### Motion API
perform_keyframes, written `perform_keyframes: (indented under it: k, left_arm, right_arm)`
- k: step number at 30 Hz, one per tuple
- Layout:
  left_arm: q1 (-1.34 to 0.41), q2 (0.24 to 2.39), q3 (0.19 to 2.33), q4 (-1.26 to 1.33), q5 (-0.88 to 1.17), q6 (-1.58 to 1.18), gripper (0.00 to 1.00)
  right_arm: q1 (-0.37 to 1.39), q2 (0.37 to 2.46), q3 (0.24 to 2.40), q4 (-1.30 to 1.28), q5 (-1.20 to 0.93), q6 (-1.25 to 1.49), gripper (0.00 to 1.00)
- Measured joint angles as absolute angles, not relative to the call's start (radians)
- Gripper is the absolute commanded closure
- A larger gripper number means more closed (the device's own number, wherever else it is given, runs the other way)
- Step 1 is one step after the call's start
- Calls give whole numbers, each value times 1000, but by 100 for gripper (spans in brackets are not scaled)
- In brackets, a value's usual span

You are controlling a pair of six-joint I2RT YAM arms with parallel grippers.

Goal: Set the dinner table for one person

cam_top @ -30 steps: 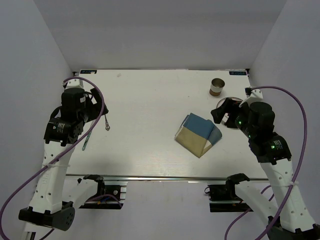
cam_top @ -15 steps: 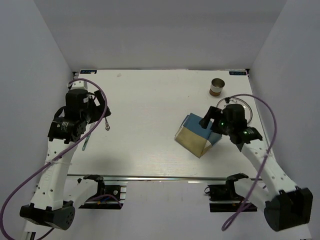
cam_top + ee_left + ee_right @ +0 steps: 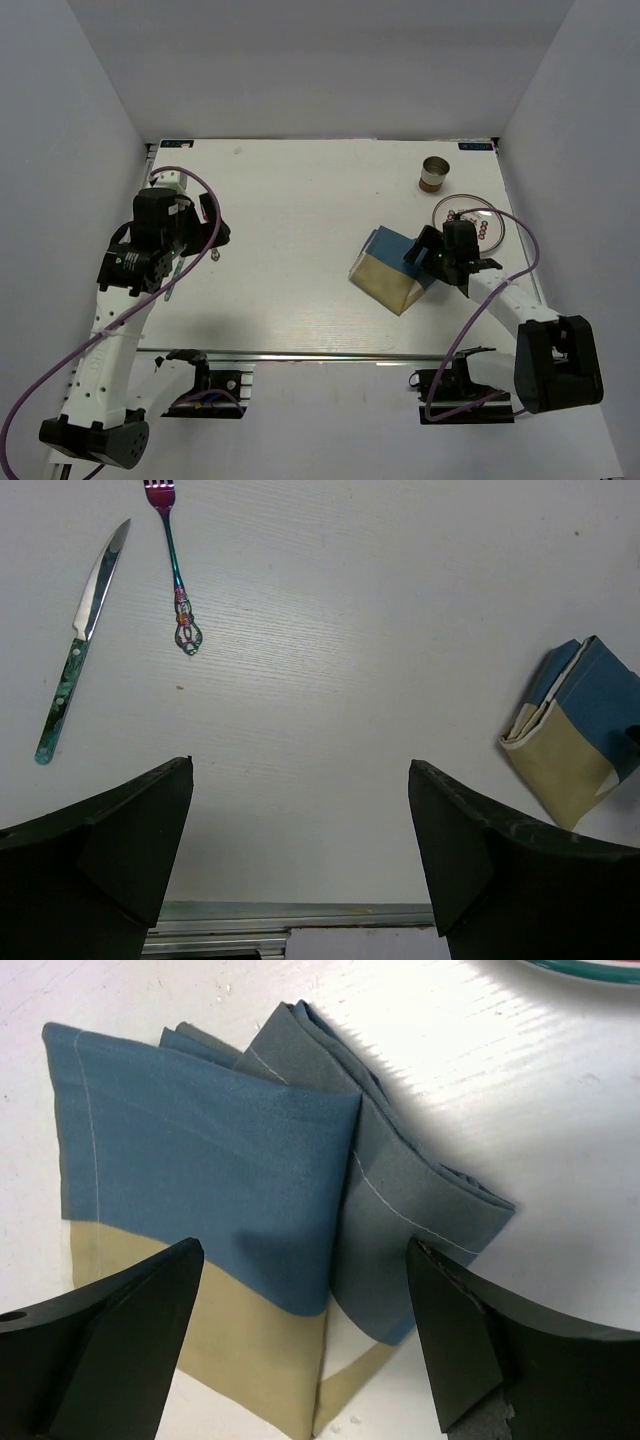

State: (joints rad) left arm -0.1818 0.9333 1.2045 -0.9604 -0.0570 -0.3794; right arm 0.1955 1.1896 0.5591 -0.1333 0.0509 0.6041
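The dinner table (image 3: 300,190) is a large white top with metal rails. A folded blue-and-tan placemat (image 3: 390,272) lies right of centre. My right gripper (image 3: 424,250) is open and low over the placemat's right corner, its jaws either side of the blue folds (image 3: 210,1160); in its wrist view the gripper (image 3: 305,1250) holds nothing. My left gripper (image 3: 207,236) is open and empty at the left, above a fork (image 3: 178,580) and a knife (image 3: 78,645). The left wrist view also shows the placemat (image 3: 575,730).
A plate with a patterned rim (image 3: 488,226) lies right of the placemat; its edge shows in the right wrist view (image 3: 590,972). A small metal cup (image 3: 434,173) stands at the back right. The table's near rail (image 3: 300,915) is well in front of the left gripper.
My right arm has swung down and left from over the plate onto the placemat's right corner, uncovering the plate. My left gripper has shifted slightly right and nearer.
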Motion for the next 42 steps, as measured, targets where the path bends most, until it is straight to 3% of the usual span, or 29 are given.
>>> perform_keyframes:
  k: [7,15,31,33,37,42]
  left_arm:
    - [-183,929,1205,-965,-36,-374,2]
    - [-183,932,1205,-965,-23,-374,2]
    - [-183,941,1205,-966,-1,-379,2]
    - [-183,941,1205,-968,4,-379,2]
    - [-183,941,1205,-974,6,-378,2]
    - [-183,946,1206,-976,9,-378,2]
  right_arm:
    - [183,1259,558,-36,14,608,27]
    - [183,1242,531,29,-22,622,34]
    - [188,1335,553,60,-72,630,34]
    - [188,1369,553,71,-77,630,44]
    - [188,1427,554,116,-109,630,100]
    - [189,1500,606,163,-175,663,100]
